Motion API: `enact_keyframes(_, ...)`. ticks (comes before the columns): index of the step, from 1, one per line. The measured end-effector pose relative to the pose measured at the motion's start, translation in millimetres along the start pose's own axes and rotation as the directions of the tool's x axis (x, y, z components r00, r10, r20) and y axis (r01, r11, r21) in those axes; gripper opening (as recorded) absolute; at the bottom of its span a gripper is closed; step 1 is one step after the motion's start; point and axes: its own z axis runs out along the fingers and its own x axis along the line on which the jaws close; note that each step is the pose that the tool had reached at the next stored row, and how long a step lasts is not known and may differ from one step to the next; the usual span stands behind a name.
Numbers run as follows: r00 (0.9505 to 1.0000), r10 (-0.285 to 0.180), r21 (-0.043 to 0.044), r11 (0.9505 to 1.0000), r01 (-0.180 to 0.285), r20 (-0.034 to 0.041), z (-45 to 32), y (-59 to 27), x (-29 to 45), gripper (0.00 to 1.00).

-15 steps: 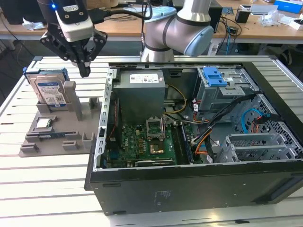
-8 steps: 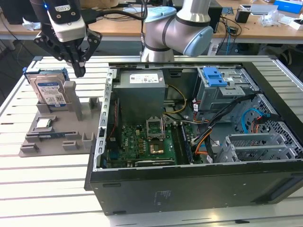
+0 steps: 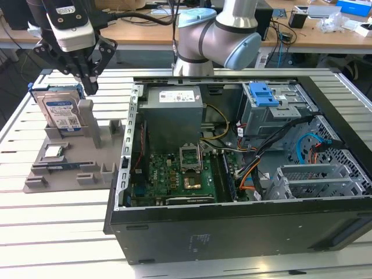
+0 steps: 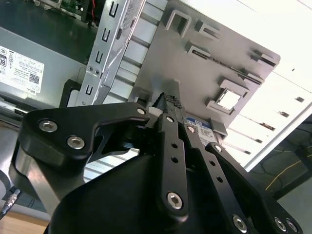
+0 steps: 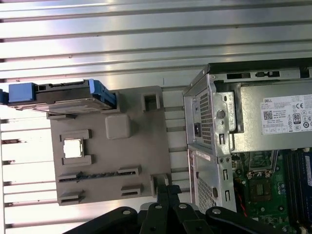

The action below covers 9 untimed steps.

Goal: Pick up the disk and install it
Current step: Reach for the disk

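**Disk** point(image 3: 61, 110): stands on edge, upright, in the rear slot of the grey tray point(image 3: 70, 168), labelled face to the exterior camera. Its blue frame shows at the top corners. Not yet lifted; well apart from the case point(image 3: 232, 232). Long top edge runs left to right across the exterior view; the first wrist view shows the disk point(image 5: 63, 95) edge-on.

**Gripper** point(image 3: 90, 87): beside the disk's upper corner on the exterior view's right, tips pointing down. The disk lies just below it and toward the exterior view's left. Contact cannot be judged. Fingers drawn together, grasping nothing, in both wrist views point(image 5: 165, 189) point(image 4: 171, 100).

**Chip** point(image 3: 53, 152): flat on the tray, in front of the disk.
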Motion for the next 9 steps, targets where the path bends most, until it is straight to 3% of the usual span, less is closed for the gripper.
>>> enact_keyframes(9,1.0,0.0,0.0,1.0,0.0,0.0,-0.2,-0.8,11.4,0.11)
